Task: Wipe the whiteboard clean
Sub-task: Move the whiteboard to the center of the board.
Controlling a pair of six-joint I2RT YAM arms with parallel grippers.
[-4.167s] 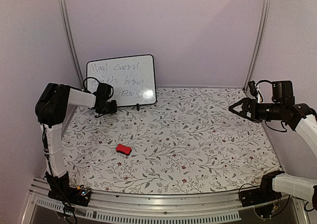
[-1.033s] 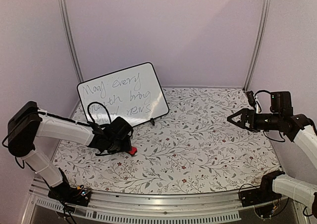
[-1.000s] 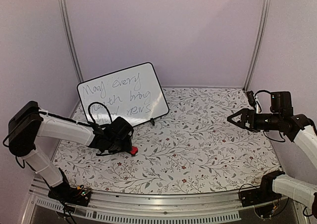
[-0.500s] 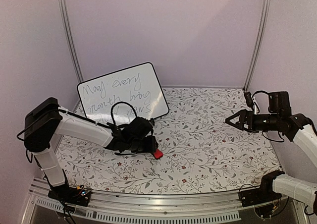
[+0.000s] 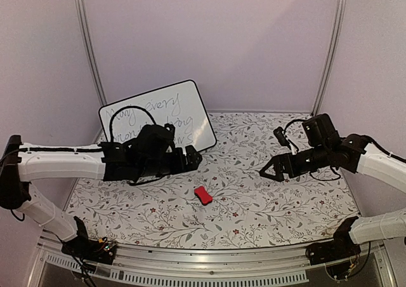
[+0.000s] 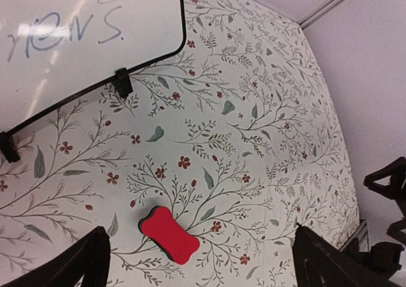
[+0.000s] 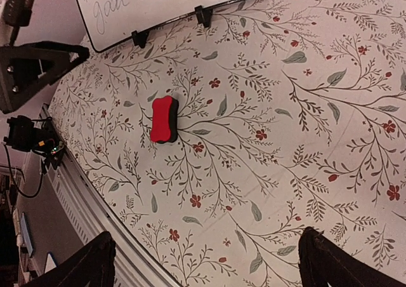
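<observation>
- The whiteboard stands tilted at the back left of the table, and its writing is not yet wiped.
- The eraser lies free near the front middle.
- My left gripper and right gripper are both spread wide and empty.
- I judge the step is fetching the eraser: lower one gripper over it and close.

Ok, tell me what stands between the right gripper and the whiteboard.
The left gripper, fingers open, hangs in front of the whiteboard's lower edge, across part of the right gripper's path. The red eraser lies nearer the arms' bases, off that line.
</observation>
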